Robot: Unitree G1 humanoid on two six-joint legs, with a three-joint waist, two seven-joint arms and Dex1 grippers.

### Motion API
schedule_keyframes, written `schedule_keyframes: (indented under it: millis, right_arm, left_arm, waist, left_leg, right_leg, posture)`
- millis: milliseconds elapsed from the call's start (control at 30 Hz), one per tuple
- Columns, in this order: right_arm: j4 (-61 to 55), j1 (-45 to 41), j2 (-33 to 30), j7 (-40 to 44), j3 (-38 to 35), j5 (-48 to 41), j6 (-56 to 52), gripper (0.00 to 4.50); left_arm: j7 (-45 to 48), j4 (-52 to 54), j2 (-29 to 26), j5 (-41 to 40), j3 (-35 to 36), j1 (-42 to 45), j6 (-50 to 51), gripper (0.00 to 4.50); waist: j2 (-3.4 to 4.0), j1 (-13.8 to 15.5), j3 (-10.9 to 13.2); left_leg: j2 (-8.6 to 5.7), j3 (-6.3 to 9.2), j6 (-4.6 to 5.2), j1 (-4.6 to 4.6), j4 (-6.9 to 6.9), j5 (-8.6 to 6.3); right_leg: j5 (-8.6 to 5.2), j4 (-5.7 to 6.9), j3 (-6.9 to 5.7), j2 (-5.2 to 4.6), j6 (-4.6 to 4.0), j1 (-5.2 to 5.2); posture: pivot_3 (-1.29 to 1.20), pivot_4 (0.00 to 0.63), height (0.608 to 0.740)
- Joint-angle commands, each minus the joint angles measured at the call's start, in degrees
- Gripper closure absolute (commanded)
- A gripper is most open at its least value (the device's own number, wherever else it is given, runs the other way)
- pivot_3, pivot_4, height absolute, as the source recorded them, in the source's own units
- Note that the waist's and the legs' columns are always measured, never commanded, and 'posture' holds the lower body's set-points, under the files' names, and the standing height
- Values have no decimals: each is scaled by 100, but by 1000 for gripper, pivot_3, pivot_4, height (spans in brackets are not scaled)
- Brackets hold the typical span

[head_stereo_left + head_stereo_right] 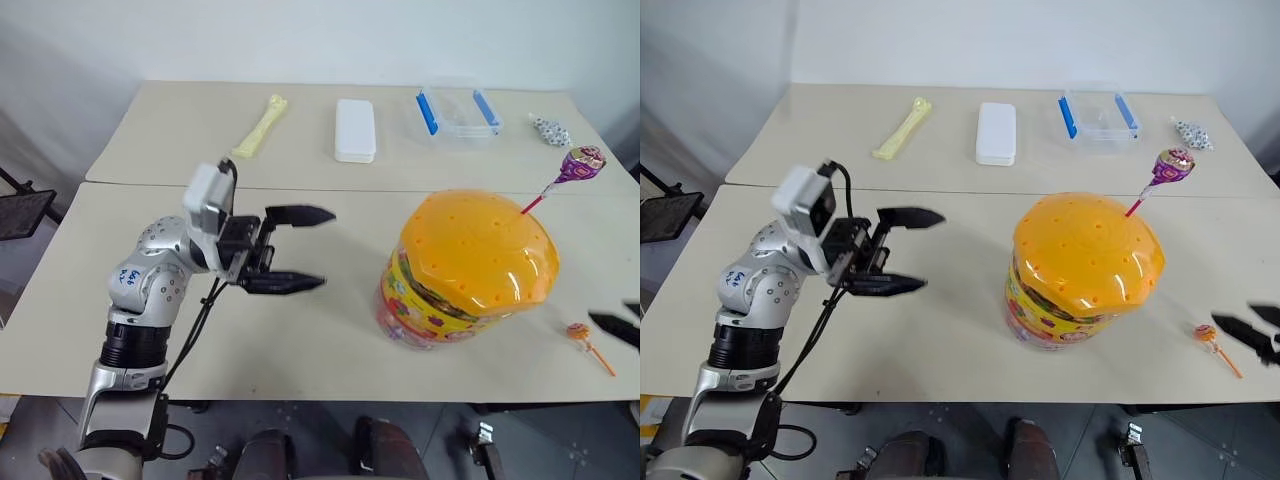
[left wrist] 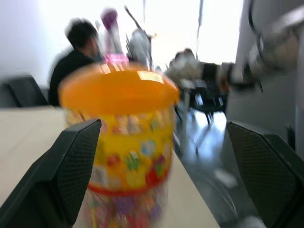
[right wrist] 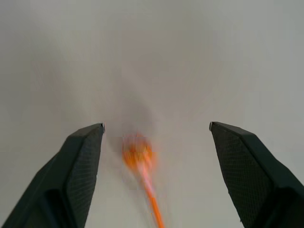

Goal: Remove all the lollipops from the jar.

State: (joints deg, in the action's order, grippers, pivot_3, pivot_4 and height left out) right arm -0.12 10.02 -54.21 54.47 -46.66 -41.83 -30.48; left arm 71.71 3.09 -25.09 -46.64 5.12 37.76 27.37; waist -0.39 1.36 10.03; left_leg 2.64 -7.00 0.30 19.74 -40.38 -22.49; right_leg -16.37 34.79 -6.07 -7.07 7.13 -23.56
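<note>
Orange lolly [image 1: 578, 332] flat on table | purple lolly [image 1: 583, 163] in jar [image 1: 465, 270] | both grippers spread.

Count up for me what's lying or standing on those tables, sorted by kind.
Lollipops: 2, a purple lollipop stuck in the jar's lid and an orange lollipop lying on the table
Jar: 1
Clear box with blue clips: 1
White case: 1
Pale yellow bone-shaped thing: 1
Spotted wrapped candy: 1
Total: 7
</note>
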Motion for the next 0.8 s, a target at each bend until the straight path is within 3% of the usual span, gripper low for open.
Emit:
schedule_keyframes:
  millis: [33,167,400,633,733,800]
  right_arm:
    - [-1452,-389,71,53,-970,-1694,-483,940]
    - [-2211,-685,36,-331,-748,-2522,-925,940]
    - [-2505,-1532,61,-867,138,-2738,-916,940]
    - [-2423,-1702,41,-925,486,-2818,-1034,940]
    - [-2334,-1757,-16,-909,561,-2825,-1110,1499]
    - [-2292,-1823,-19,-898,607,-2776,-1101,2227]
  left_arm:
    - [-659,-5,141,-819,645,226,454,0]
    - [-771,-372,147,-1221,886,242,917,0]
    - [-535,-370,49,-1296,794,183,1274,0]
    - [-445,-202,81,-1176,705,66,1222,0]
    - [-458,-115,124,-1191,693,42,1195,0]
    - [-483,-92,161,-1224,710,56,1188,0]
  waist:
    - [10,-6,1]
    - [6,0,2]
    - [5,19,3]
    - [5,17,3]
    - [5,19,3]
    - [5,13,3]
  left_leg:
    - [4,17,0,-3,-5,0]
    - [6,23,-4,-14,-5,-2]
    - [-2,36,3,46,-60,-5]
    - [-2,37,2,47,-59,-5]
    - [-1,39,2,47,-59,-5]
    - [-1,38,2,47,-60,-5]
  right_leg:
    - [0,8,6,0,0,-1]
    - [0,32,-6,0,0,7]
    - [1,21,-13,0,2,-11]
    - [2,20,-18,0,4,-10]
    - [2,22,-18,0,4,-10]
    - [2,21,-18,0,4,-10]
  posture:
    - [0,150,740]
    - [0,150,740]
    - [0,150,740]
    - [0,150,740]
    - [0,150,740]
    - [0,150,740]
